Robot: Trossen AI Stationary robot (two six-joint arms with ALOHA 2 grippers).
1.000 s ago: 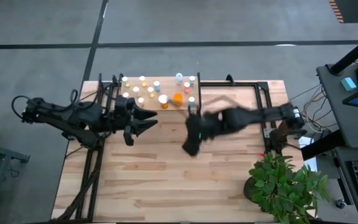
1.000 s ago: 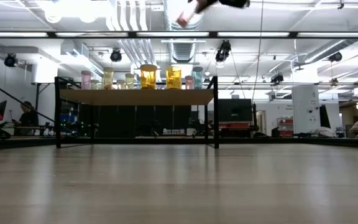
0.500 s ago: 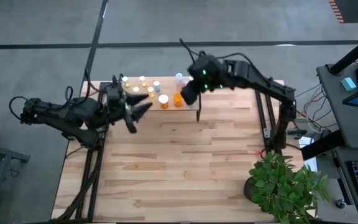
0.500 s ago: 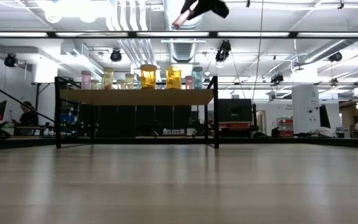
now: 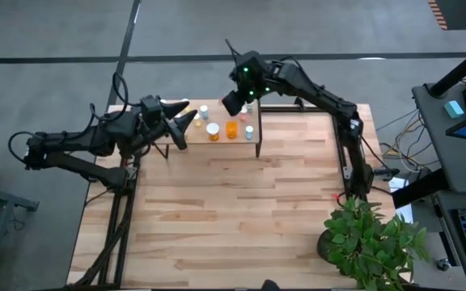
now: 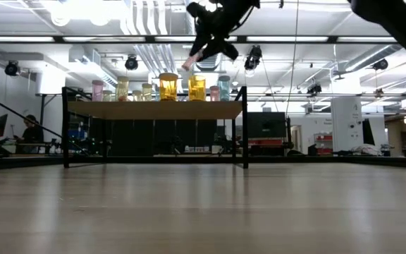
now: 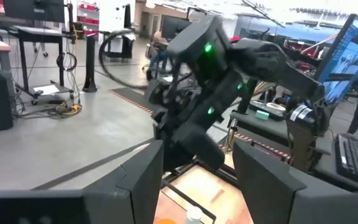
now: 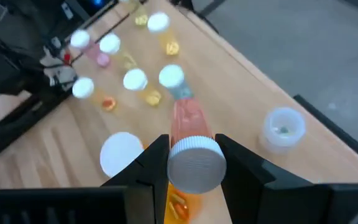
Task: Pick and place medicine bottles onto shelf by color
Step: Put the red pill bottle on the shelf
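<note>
The shelf (image 6: 154,110), a light-wood board on black legs, stands at the table's far edge with several medicine bottles on it: amber (image 6: 168,87), yellow (image 6: 122,88), pink (image 6: 97,89), bluish (image 6: 223,87). My right gripper (image 5: 231,103) hovers above the shelf's right part, shut on a pink white-capped bottle (image 8: 188,121). My left gripper (image 5: 189,120) stands open and level over the shelf's left part, nothing between its fingers (image 7: 148,180). My right gripper pinches the pink bottle between its two fingers at the white-cap end (image 8: 194,163). The bottle lies along the fingers, cap toward the wrist. Its pink body sticks out past the fingertips (image 6: 187,65), slanting down, clear of the shelf.
Below the held bottle stand an orange bottle (image 5: 231,129), white-capped ones (image 8: 122,152) (image 8: 171,76) and a clear one (image 8: 283,127) near the shelf's edge. Bare board (image 8: 247,87) lies between them. A potted plant (image 5: 370,238) stands at the table's near right.
My right gripper has swung from over the table's middle toward the far edge and up, carrying the pink bottle, and is now over the shelf. My left gripper has moved toward the far edge and turned, coming over the shelf's left part, still open.
</note>
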